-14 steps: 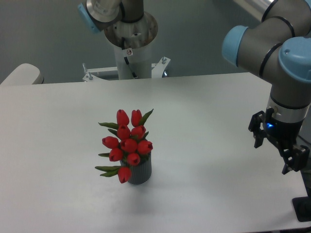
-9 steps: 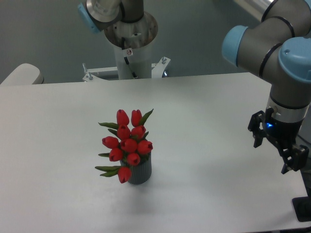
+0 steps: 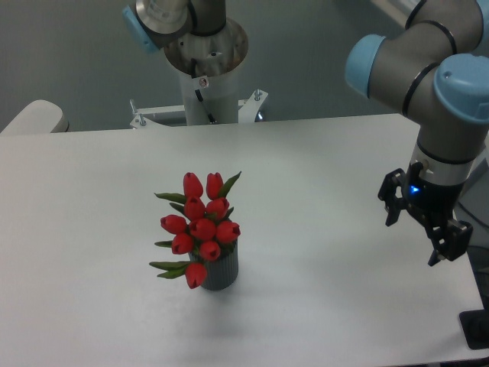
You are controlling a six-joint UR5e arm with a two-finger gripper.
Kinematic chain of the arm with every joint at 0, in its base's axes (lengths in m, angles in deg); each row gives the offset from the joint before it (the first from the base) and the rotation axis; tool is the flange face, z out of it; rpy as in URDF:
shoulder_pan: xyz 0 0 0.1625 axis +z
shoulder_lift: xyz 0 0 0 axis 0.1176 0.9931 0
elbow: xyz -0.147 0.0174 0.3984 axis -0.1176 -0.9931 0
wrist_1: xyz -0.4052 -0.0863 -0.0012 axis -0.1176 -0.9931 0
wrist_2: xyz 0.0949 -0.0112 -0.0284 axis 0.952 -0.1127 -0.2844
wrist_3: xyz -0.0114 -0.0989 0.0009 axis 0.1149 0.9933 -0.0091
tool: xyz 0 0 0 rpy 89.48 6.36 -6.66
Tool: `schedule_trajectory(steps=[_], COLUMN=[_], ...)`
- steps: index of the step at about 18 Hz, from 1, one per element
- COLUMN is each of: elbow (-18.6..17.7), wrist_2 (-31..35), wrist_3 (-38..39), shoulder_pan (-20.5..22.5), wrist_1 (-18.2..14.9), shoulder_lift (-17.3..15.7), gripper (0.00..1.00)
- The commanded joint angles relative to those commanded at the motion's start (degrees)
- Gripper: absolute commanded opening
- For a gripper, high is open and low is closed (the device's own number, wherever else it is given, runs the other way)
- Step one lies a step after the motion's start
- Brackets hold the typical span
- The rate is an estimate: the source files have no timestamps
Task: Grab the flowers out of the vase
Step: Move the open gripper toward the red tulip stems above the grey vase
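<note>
The flowers [image 3: 201, 225], a bunch of closed red tulip buds with narrow green leaves, stand in the vase [image 3: 219, 274], a small dark grey ribbed cylinder, at the middle left of the white table. The stems are hidden inside the vase. My gripper [image 3: 416, 226] hangs over the table's right side, far to the right of the bunch and apart from it. Its two dark fingers are spread wide with nothing between them.
The arm's base column [image 3: 205, 73] stands behind the table's far edge. A pale rounded object [image 3: 34, 118] sits at the far left edge. The table's right edge [image 3: 474, 290] runs just right of the gripper. A dark block [image 3: 475, 330] sits at the lower right corner.
The gripper and wrist have shifted a little to the left and slightly up, toward the table's middle. The flowers and vase have not moved.
</note>
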Motion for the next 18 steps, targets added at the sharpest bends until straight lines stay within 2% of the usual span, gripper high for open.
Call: schedule_trajectory(steps=[8, 12, 18], elbow=[-8.8, -14.1, -23.1], wrist_2=[-12.6, -15.4, -30.8], wrist_3=[4.4, 6.7, 13.3], shoulder_pan=[4.2, 4.4, 4.9], wrist_1=[-0.3, -0.3, 1.4], shoulder_lift=[-4.7, -6.5, -9.1], gripper=[1.00, 1.00, 1.00])
